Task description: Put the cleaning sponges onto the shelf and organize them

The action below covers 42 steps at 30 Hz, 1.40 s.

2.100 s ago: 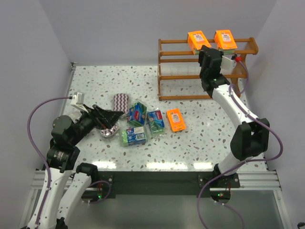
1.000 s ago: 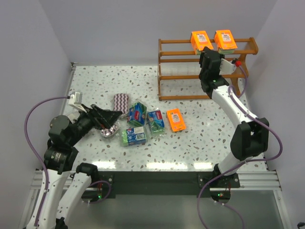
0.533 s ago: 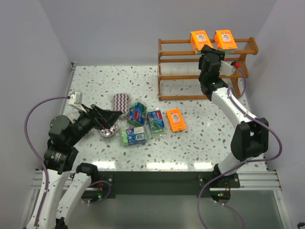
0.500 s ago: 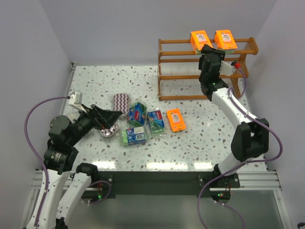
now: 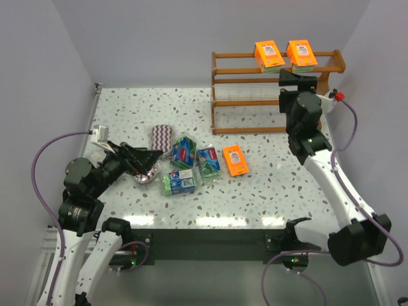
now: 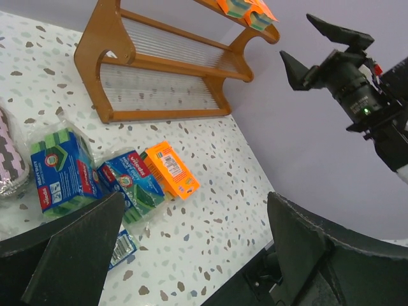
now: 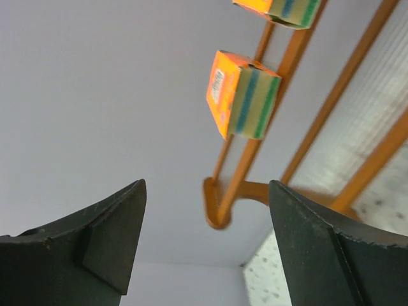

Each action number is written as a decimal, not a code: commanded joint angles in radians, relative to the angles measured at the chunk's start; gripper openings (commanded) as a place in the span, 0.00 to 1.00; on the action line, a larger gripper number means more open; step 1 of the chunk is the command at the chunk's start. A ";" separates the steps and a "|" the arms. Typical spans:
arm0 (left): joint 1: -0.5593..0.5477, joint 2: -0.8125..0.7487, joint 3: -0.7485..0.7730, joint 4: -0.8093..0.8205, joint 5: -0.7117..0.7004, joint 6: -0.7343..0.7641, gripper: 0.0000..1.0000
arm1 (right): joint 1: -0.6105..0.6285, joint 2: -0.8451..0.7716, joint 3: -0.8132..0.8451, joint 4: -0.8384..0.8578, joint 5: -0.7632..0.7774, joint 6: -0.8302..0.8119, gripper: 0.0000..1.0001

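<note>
The right hand [image 5: 288,81] hangs with fingers spread and nothing between them, just in front of the right end of the shelf [image 5: 248,130] and near the side wall [image 5: 382,64]. Two orange sponge packs [image 5: 268,54] sit side by side on the top tier, long axes front to back. The left hand [image 5: 150,157], its fingers also apart and holding nothing, is high over the bench [image 5: 274,185] beside a zigzag-pad bag [image 5: 161,136]. Three blue-green packs [image 5: 208,160] cluster mid-bench. The third orange pack [image 5: 234,159] lies flat just right of them, long axis near-to-far, with open bench between it and the shelf. The label print is too small to read.
</note>
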 commanded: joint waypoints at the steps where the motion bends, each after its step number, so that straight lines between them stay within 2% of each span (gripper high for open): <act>1: -0.004 -0.005 -0.036 0.063 0.024 -0.006 1.00 | 0.003 -0.160 -0.099 -0.209 -0.101 -0.183 0.81; 4: -0.004 0.012 -0.056 0.089 0.042 -0.009 1.00 | 0.005 -0.226 -0.210 -0.328 -0.196 -0.248 0.81; 5: -0.004 0.026 -0.064 0.105 0.055 -0.012 1.00 | 0.003 -0.279 -0.303 -0.327 -0.298 -0.250 0.81; 6: -0.002 0.030 -0.066 0.109 0.058 -0.011 1.00 | 0.003 -0.312 -0.354 -0.327 -0.334 -0.239 0.80; 11: -0.002 0.047 -0.066 0.123 0.081 -0.006 1.00 | 0.006 -0.571 -0.765 -0.189 -0.543 -0.063 0.71; 15: -0.002 0.047 -0.075 0.114 0.085 0.002 1.00 | 0.006 -0.756 -0.855 -0.273 -0.586 -0.053 0.69; 17: -0.002 0.044 -0.087 0.122 0.093 -0.009 1.00 | 0.008 -0.774 -0.896 -0.277 -0.598 -0.031 0.69; 21: -0.002 0.043 -0.098 0.126 0.096 -0.017 1.00 | 0.009 -0.700 -0.962 -0.177 -0.661 0.000 0.68; 25: -0.002 0.029 -0.099 0.109 0.088 -0.020 1.00 | 0.008 -0.552 -0.989 -0.038 -0.694 -0.003 0.66; 29: -0.002 0.017 -0.101 0.094 0.078 -0.020 1.00 | 0.011 -0.308 -0.967 0.111 -0.775 -0.015 0.65; 33: -0.002 0.012 -0.101 0.091 0.070 -0.023 1.00 | 0.018 -0.214 -0.950 0.235 -0.767 -0.003 0.64; 42: -0.002 0.020 -0.104 0.093 0.058 -0.026 1.00 | 0.064 -0.082 -0.936 0.391 -0.735 0.046 0.63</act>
